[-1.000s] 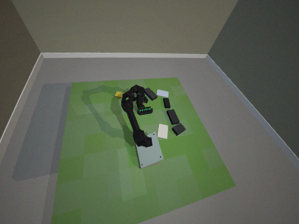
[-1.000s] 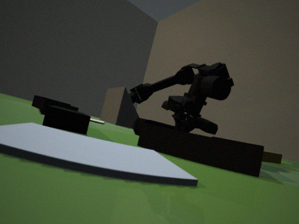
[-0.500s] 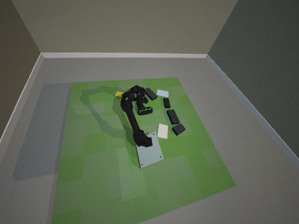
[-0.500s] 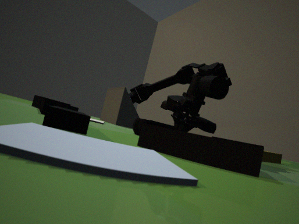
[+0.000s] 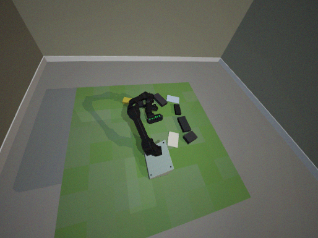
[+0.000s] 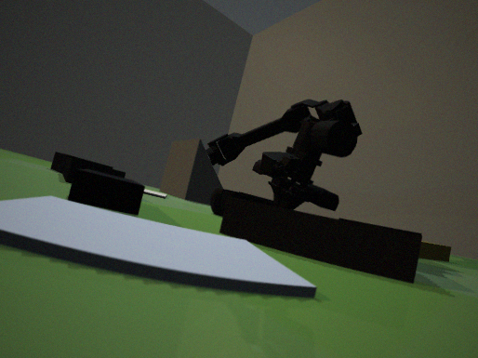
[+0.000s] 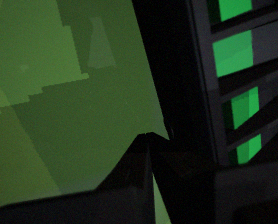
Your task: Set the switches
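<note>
The dark grey controller unit [image 5: 154,120] [image 7: 175,75] sits on its base on the green mat [image 5: 102,169], its row of rocker switches facing up. In the wrist view several switches [image 7: 232,52] show bright green ends along the right side. My gripper [image 5: 150,116] [image 7: 146,141] [image 6: 289,203] is shut and empty. Its tips are low at the unit's long side edge, beside the switch row; I cannot tell if they touch it. In the exterior view a long dark block [image 6: 325,242] hides most of the unit.
Dark modules [image 5: 160,99] [image 5: 177,109] [image 5: 184,123] [image 5: 190,136] lie right of the unit, with white plates [image 5: 172,99] [image 5: 173,139], and a yellow block [image 5: 126,100] lies left of it. The arm stands on a grey base plate [image 5: 161,164]. A dark block [image 6: 106,191] lies on the left in the exterior view.
</note>
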Robot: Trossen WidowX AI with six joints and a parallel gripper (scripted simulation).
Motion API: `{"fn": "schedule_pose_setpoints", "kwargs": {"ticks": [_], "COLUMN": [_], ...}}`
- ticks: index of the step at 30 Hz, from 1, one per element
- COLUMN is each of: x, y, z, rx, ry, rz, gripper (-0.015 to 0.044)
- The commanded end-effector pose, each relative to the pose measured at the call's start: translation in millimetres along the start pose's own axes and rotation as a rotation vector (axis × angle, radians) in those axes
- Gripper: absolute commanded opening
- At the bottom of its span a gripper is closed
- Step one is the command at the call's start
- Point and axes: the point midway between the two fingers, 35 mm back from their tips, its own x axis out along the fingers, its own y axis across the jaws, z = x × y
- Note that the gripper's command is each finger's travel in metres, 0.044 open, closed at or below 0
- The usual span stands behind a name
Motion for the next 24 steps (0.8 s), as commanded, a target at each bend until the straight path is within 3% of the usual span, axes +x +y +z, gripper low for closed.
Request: {"fn": "schedule_pose_setpoints", "kwargs": {"ticks": [1, 24], "x": [2.6, 11.0], "y": [-7.1, -34.1], "z": [1.4, 1.1], "rx": [0.003, 0.004], "ry": [-0.003, -0.002], "rz": [-0.009, -0.010], "gripper": [0.0000, 0.0000]}}
